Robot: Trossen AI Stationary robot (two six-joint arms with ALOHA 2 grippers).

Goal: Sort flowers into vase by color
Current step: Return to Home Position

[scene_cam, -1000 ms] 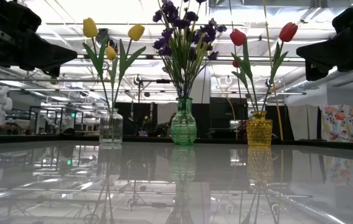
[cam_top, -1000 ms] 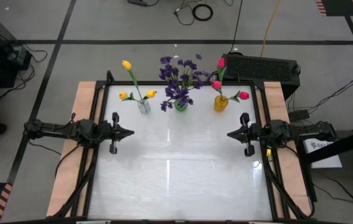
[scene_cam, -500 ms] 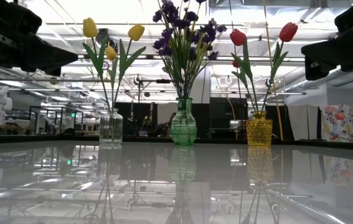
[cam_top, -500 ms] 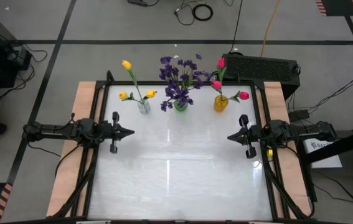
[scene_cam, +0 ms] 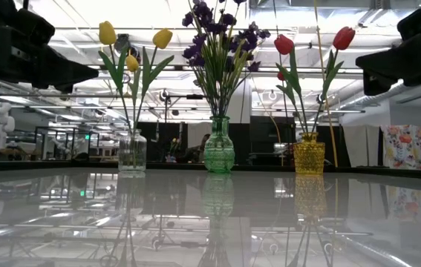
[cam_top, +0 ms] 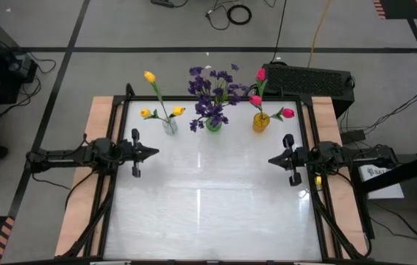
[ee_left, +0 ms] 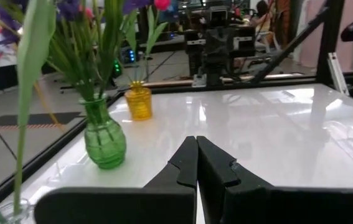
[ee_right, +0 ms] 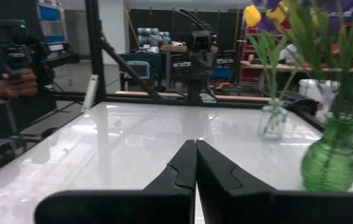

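- Since a second ago the left gripper (cam_top: 153, 153) has crept a touch toward the far edge, while the right gripper (cam_top: 271, 160) has barely stirred; the vases and flowers stand as they did.
- Nearest, the glossy white table (cam_top: 208, 213) shows only reflections.
- At mid-table the two grippers face each other from opposite sides, well apart and raised above the surface (the low view shows them high up).
- Left gripper: fingers (ee_left: 188, 163) pressed together, clenched on nothing.
- Right gripper: fingers (ee_right: 187, 163) likewise pressed together, clenched on nothing.
- Along the far edge stand three vases in a row, all upright and apart from each other.
- On the left, the transparent vase (cam_top: 170, 126) holds the yellow tulips (cam_top: 149, 76).
- In the middle, the green vase (cam_top: 213, 125) holds the purple blossoms (cam_top: 212, 88).
- On the right, the yellow vase (cam_top: 260, 122) holds the pink-red tulips (cam_top: 256, 100).
- Beyond the table, the right wrist view catches a person's hand (ee_right: 11, 84) in the room.
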